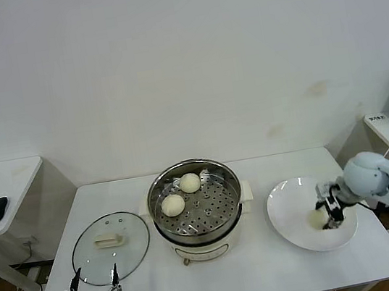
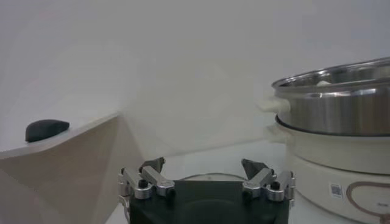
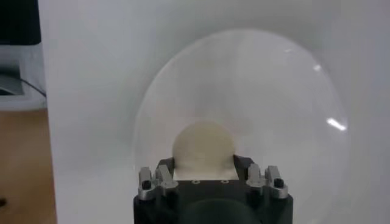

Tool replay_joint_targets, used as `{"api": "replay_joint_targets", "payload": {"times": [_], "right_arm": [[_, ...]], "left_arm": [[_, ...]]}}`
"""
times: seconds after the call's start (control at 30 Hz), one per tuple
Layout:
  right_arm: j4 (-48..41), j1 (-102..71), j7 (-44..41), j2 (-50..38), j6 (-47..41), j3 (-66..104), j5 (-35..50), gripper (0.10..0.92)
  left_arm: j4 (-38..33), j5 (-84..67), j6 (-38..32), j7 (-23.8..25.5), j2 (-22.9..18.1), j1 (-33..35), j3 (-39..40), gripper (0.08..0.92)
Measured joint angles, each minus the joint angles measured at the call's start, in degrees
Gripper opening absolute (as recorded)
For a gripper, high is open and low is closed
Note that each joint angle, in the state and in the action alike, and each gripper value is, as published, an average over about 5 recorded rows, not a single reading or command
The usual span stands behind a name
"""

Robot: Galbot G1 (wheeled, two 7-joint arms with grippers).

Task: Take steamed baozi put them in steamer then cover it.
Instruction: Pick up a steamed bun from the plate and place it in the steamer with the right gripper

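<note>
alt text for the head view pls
The right gripper lifts a baozi above a white plate, right of a steel steamer holding two more buns. The glass lid lies left, with the left gripper idle near it.

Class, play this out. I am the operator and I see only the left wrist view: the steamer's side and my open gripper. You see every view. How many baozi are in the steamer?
Observer: Two, a rear baozi and a front baozi, on the tray of the steamer.
Operator: Any left outside?
Observer: A third baozi is above the white plate, held in the right gripper.
Operator: Where is the cover?
Observer: The cover lies flat on the table, left of the steamer, just beyond the left gripper.
</note>
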Motion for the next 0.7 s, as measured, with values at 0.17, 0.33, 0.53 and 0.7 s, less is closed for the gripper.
{"api": "replay_joint_targets", "payload": {"times": [0.17,0.33,0.53,0.7], "right_arm": [[-0.2,9.87,-0.17,2.4,-0.53,-5.06,3.52,0.619],[-1.09,19.6,0.1,7.12,-0.63,-10.09,7.19,0.619],[-2.6,27.38,1.28,15.12,-0.08,-14.84,11.15,0.619],[-3.77,29.87,2.66,22.3,1.8,-17.7,13.77,0.619]], "left_arm": [[-0.22,0.0,-0.1,0.0,0.34,0.06,0.15,0.823],[-0.44,-0.35,-0.11,-0.02,0.53,-0.14,-0.21,0.823],[-0.66,-1.02,-0.19,-0.04,0.21,0.31,-0.89,0.823],[-0.63,-1.77,-0.39,-0.01,0.21,0.95,-1.7,0.823]]}}
